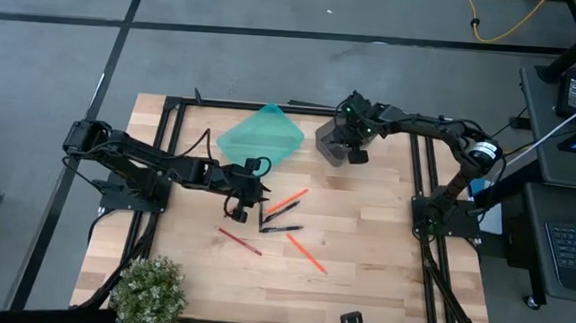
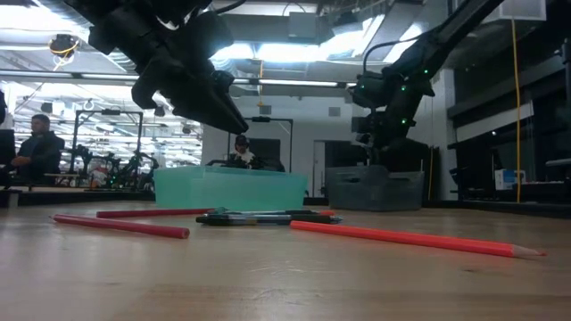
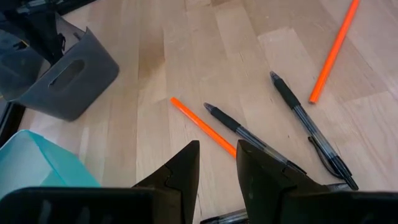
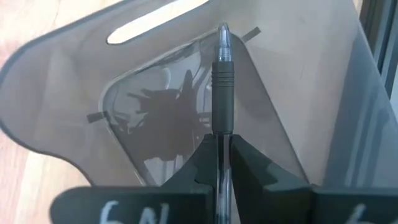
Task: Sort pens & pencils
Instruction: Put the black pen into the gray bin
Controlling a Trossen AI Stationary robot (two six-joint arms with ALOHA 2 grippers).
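Three black pens [image 1: 280, 220] lie close together mid-table, with an orange pencil [image 1: 288, 199] just beyond them, another orange pencil [image 1: 305, 253] nearer and a red pencil [image 1: 239, 242] to the left. My left gripper [image 3: 217, 165] hovers open above this group, slanting down, nothing between its fingers. My right gripper [image 4: 221, 149] is over the grey bin [image 1: 331, 144], shut on a fourth pen [image 4: 222, 81]. A teal bin [image 1: 260, 135] stands left of the grey one. My right gripper pinches the pen's clear barrel [image 4: 221, 140] between its two fingers, just behind the dark rubber grip. The pen lies along the fingers and sticks out past them. It slants steeply down from above, its tip over the inside of the grey bin, lifted clear.
A small potted plant [image 1: 150, 293] stands at the near left corner. Black frame rails [image 1: 168, 154] run along the table's left, right and far sides. People [image 2: 36, 143] sit in the room beyond the table.
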